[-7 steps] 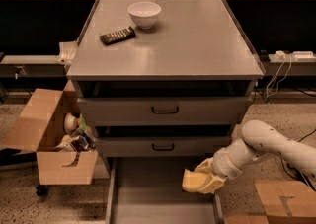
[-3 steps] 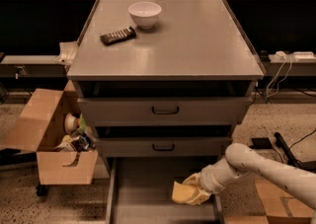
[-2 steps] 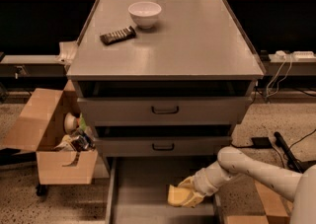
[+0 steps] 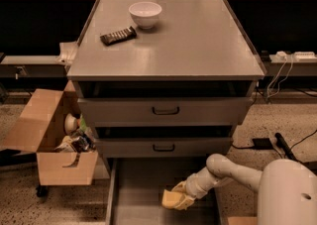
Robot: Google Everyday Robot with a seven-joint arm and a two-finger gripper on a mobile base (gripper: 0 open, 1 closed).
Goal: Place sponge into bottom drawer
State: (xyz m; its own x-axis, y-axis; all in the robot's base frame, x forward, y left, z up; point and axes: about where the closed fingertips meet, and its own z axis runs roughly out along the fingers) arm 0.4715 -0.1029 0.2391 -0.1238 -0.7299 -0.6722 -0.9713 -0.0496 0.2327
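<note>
Smooth pale gripper (image 4: 181, 197) over matt grey metal bottom drawer (image 4: 138, 188) grips soft foam sponge (image 4: 170, 200).

No text or number can be read anywhere; the claw (image 4: 183, 195) grips the sponge (image 4: 170, 200) over the bottom drawer (image 4: 138, 192).

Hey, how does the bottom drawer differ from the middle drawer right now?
The bottom drawer is pulled out, its tray floor showing; the middle drawer shows only its front. The middle drawer has a dark handle; none shows on the bottom drawer. The pincer holds the sponge over the bottom drawer, below the middle drawer. Both are wide and grey.
</note>
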